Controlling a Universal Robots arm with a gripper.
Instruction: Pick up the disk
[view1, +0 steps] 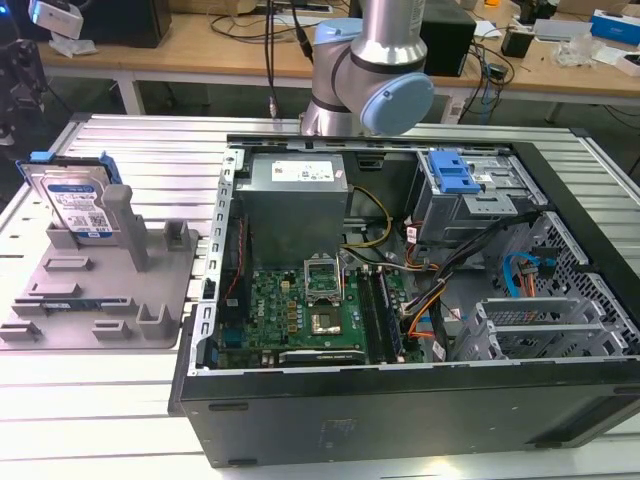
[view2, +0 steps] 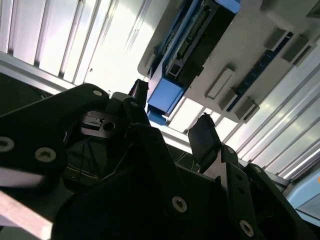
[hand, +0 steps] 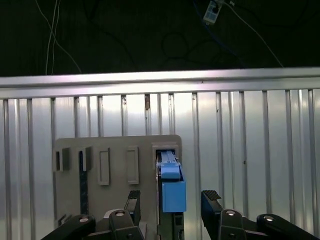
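The disk (view1: 75, 200) stands on edge in the grey holder tray (view1: 100, 290) at the exterior view's left, its blue-and-white label facing out and a blue frame around it. In the first wrist view I look along the disk's edge (hand: 172, 187), with its blue frame end lying between my two black fingertips. My gripper (hand: 172, 200) is open and hangs apart from the disk, touching nothing. In the second wrist view the gripper (view2: 170, 112) stands open, and the disk's blue frame (view2: 165, 97) and the tray (view2: 250, 60) show beyond it.
An open black computer case (view1: 400, 300) lies to the tray's right in the exterior view, holding a motherboard, cables and a silver drive cage with a blue bracket (view1: 455, 175). All rest on a slatted metal table (view1: 120, 135). The arm (view1: 375, 70) rises behind the case.
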